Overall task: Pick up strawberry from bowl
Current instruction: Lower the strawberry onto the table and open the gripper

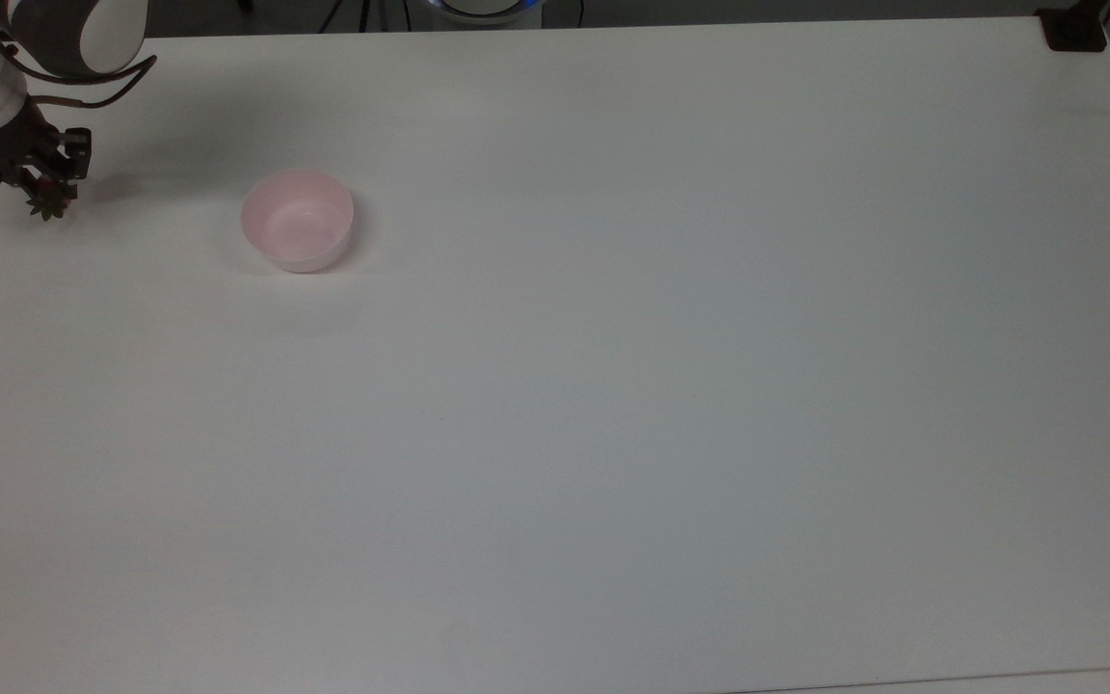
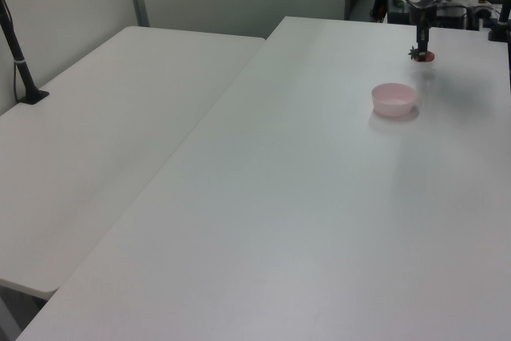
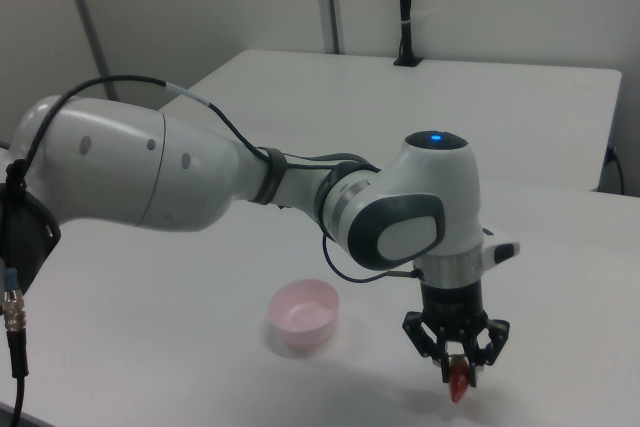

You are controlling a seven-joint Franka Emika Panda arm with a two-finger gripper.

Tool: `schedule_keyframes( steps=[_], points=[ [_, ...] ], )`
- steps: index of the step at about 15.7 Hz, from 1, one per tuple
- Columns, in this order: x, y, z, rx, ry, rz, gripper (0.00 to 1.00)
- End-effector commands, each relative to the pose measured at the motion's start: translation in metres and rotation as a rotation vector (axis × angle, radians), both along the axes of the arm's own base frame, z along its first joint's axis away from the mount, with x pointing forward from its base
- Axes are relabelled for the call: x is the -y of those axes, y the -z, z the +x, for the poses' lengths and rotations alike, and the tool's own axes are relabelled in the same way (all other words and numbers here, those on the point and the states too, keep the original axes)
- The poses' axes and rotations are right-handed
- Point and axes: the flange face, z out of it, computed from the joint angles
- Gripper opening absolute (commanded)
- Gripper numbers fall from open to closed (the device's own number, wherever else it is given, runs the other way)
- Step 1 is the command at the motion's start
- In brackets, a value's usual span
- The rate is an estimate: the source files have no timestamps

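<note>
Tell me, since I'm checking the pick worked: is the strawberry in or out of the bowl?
Out. The pink bowl is empty, and the claw holds the strawberry well away from it.

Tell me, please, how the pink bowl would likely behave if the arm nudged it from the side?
The bowl looks like thin plastic and holds nothing, so it is probably light. Its low straight sides and flat seat on the smooth white table suggest it would slide rather than tip. It would hardly roll unless knocked onto its side.
</note>
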Motion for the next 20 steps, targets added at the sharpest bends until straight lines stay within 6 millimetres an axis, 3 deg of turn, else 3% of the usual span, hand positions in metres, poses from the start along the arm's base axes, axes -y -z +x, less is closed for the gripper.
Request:
schedule_keyframes(
  steps=[1, 4, 6, 7, 11, 14, 17, 19, 20],
  points=[
    [0.003, -0.014, 0.003, 0.021, 0.027, -0.032, 0.97],
    [-0.002, -0.028, 0.005, 0.048, 0.104, -0.041, 1.0],
    [-0.013, -0.058, 0.006, 0.084, 0.157, -0.04, 1.0],
    [-0.02, -0.083, 0.0, 0.091, 0.208, -0.027, 1.0],
    [-0.105, -0.188, -0.008, 0.097, 0.27, 0.031, 1.0],
    [-0.168, -0.247, -0.026, 0.074, 0.215, 0.091, 1.0],
    [-0.23, -0.28, -0.037, 0.049, 0.205, 0.118, 1.0],
    [-0.269, -0.291, -0.032, 0.078, 0.218, 0.152, 1.0],
    [-0.277, -0.292, -0.029, 0.089, 0.209, 0.173, 1.0]
  ],
)
